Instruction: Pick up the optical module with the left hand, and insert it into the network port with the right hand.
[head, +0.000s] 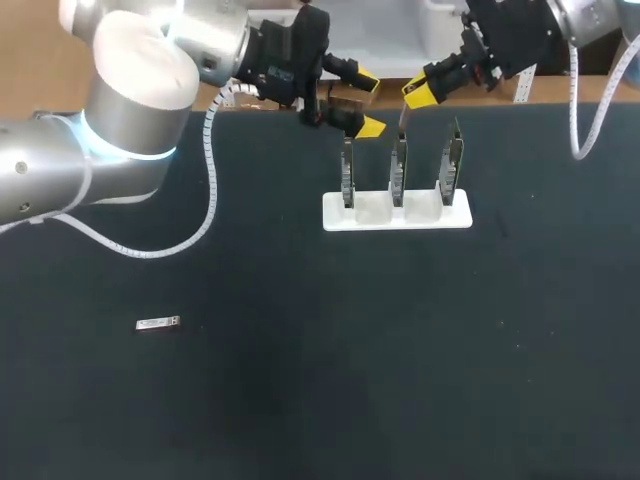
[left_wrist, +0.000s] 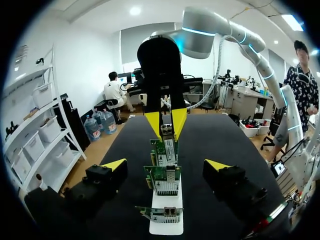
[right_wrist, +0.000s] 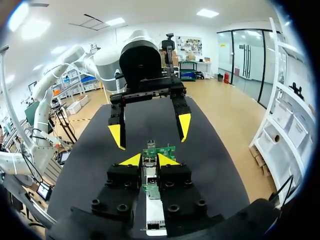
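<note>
My right gripper (right_wrist: 149, 160) is clenched on the optical module (left_wrist: 167, 131), a slim piece pinched between its yellow tips. The tips cover only its upper end, so I get much of its length below them from the left wrist. It sits directly under the right fingers, just over the row of three upright network cards (head: 398, 172) in the white stand (head: 400, 218). I can't tell which card's port it lines up with, or whether it touches one. From the left wrist the cards overlap one behind another, and from overhead the module is only a thin streak. My left gripper (head: 369, 103) is released, fingers spread wide, with the card row straight ahead of it and the right gripper facing it from beyond. A small silvery piece (head: 158, 323) lies flat on the table (head: 420, 380), well apart from both grippers, and looks like another optical module.
</note>
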